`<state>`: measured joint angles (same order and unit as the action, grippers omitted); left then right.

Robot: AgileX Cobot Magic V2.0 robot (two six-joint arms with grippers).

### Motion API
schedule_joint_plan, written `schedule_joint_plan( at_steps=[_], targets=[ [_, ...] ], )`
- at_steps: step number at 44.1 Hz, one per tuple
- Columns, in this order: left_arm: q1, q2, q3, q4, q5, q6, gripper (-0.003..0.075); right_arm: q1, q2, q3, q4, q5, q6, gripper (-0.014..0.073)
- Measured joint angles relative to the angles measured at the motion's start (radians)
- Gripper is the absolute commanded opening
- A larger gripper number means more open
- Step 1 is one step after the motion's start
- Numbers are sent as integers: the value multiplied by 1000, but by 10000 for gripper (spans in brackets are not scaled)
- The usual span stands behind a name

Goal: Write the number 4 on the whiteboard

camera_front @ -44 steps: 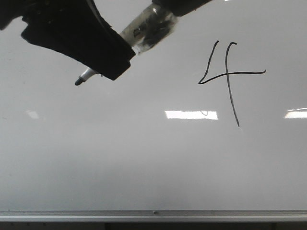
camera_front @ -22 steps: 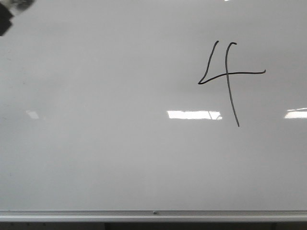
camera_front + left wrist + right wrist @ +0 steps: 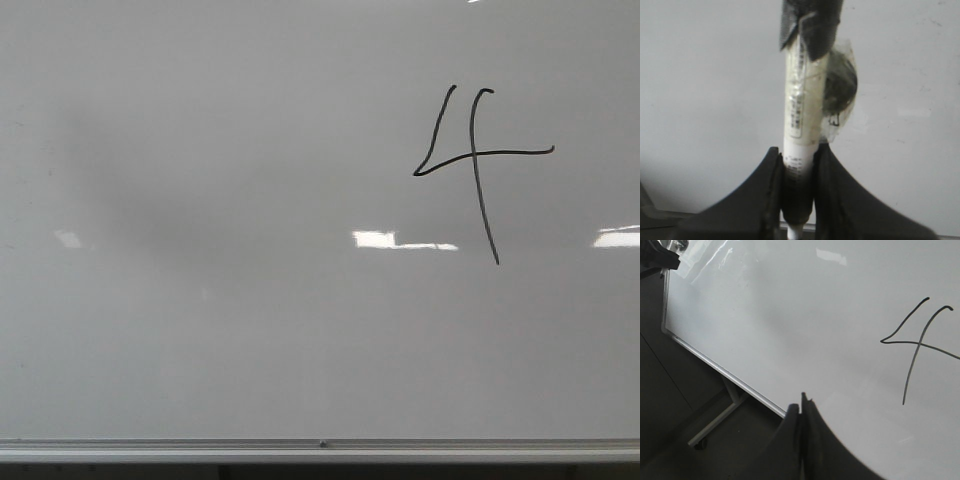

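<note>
The whiteboard (image 3: 250,330) fills the front view, with its silver bottom rail (image 3: 320,449) low in the frame. A thin black open-top number 4 (image 3: 476,160) is drawn at its upper right; it also shows in the right wrist view (image 3: 917,342). My left gripper (image 3: 799,165) is shut on a white marker (image 3: 801,115) with a black cap end and clear tape around it, held in front of the board. My right gripper (image 3: 802,412) is shut and empty, near the board's lower edge (image 3: 725,374). Neither gripper shows in the front view.
Bright rectangular light reflections (image 3: 400,240) lie across the board. In the right wrist view the board's metal stand leg (image 3: 715,422) with a caster stands on the dark floor below the rail.
My left gripper with the marker has moved to the left, out of the front view. The drawn 4 is unchanged.
</note>
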<state>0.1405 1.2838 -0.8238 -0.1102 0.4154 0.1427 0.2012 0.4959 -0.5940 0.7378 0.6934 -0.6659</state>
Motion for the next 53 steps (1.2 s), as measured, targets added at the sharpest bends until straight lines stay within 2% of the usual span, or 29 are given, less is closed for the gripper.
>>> schedule_joint_plan(
  at_steps=[8, 22, 25, 28, 34, 38, 40, 48, 53],
  targets=[
    [-6, 163, -38, -64, -93, -2, -20, 0, 0, 0, 0, 25, 0, -105],
    [-43, 327, -118, -64, -103, -2, -15, 0, 0, 0, 0, 44, 0, -105],
    [-44, 339, -125, -63, -101, -2, 22, 0, 0, 0, 0, 49, 0, -105],
    [-44, 345, -130, -55, -101, -2, 94, 0, 0, 0, 0, 56, 0, -105],
    [-46, 349, -135, -42, -97, 0, 326, 0, 0, 0, 0, 63, 0, -105],
    [-48, 350, -135, -36, -93, 0, 439, 0, 0, 0, 0, 63, 0, -105],
    [-48, 350, -135, -34, -89, 0, 454, 0, 0, 0, 0, 63, 0, -105],
    [-50, 336, -133, -10, -78, 0, 421, 0, 0, 0, 0, 63, 0, -105],
    [-53, 261, -104, -2, -71, 0, 419, 0, 0, 0, 0, 63, 0, -105]
  ],
)
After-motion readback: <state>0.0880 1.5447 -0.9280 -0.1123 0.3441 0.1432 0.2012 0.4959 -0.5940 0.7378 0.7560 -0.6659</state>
